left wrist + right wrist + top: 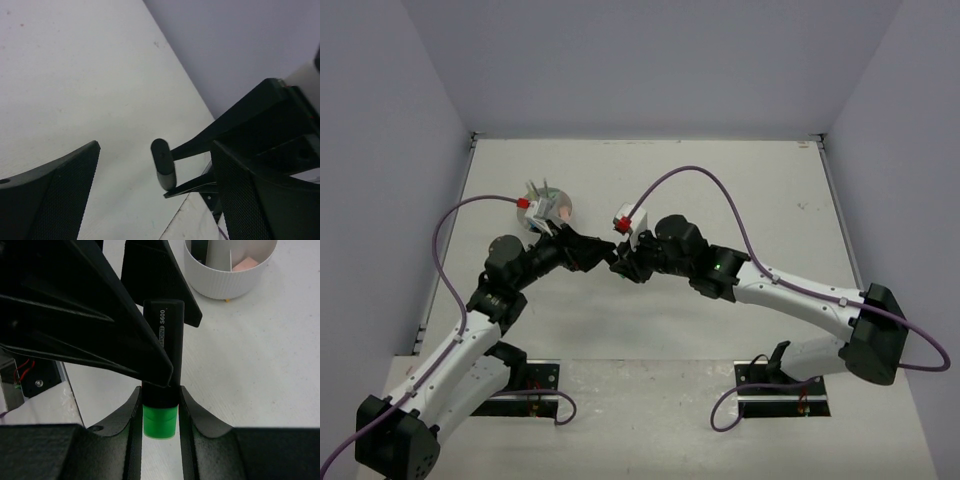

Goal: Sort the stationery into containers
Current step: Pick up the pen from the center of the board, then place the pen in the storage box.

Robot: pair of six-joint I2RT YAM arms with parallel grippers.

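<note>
My right gripper (160, 392) is shut on a black highlighter (164, 340), pinching it just above its green end (160, 422). My left gripper (155, 200) stands open around the same highlighter (163, 167), its wide fingers (100, 325) on either side without touching it. The two grippers (603, 253) (623, 268) meet above the middle of the table. The white cup (230, 277) sits just beyond, with a pinkish eraser (245, 263) in one compartment. In the top view the cup (562, 210) is partly hidden behind the left wrist, with several pens (538, 190) sticking up from it.
The pale table (740, 200) is bordered by grey walls at the back and sides. Purple cables (690, 172) arc above both arms. The arm bases (780, 385) are bolted at the near edge.
</note>
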